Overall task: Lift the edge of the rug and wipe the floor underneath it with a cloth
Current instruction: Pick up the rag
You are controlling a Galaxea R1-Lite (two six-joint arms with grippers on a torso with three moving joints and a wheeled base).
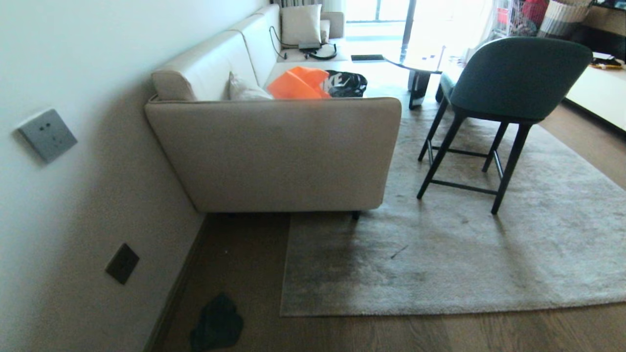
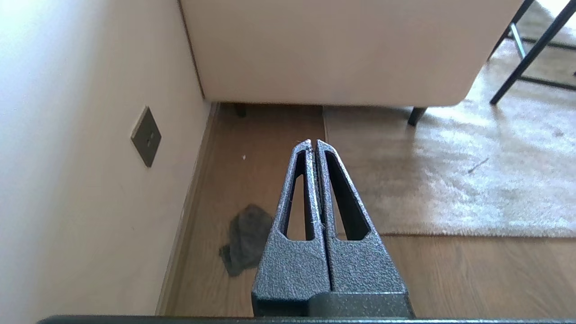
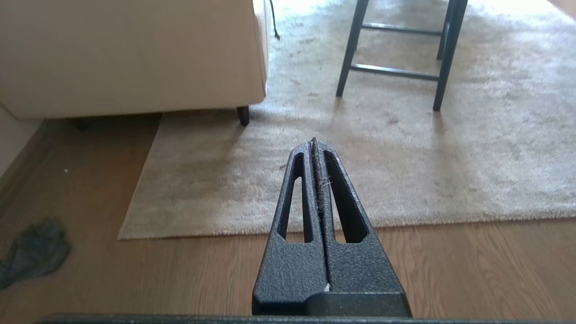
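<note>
A large light-grey rug [image 1: 464, 254] lies flat on the brown wood-grain floor [image 1: 440, 332], its near corner and the rug edge [image 1: 303, 313] down against the planks. A cream sofa [image 1: 274, 151] stands against the wall [image 1: 73, 195], one front foot on the rug, with a dark-legged chair [image 1: 499, 98] further along the pile. The cloth [image 1: 216, 323], a crumpled dark grey rag, sits on bare floor beside the skirting, apart from the rug corner. Left hand [image 2: 313, 143] and right hand [image 3: 316, 141] hover above the floor, fingers pressed together, holding nothing.
</note>
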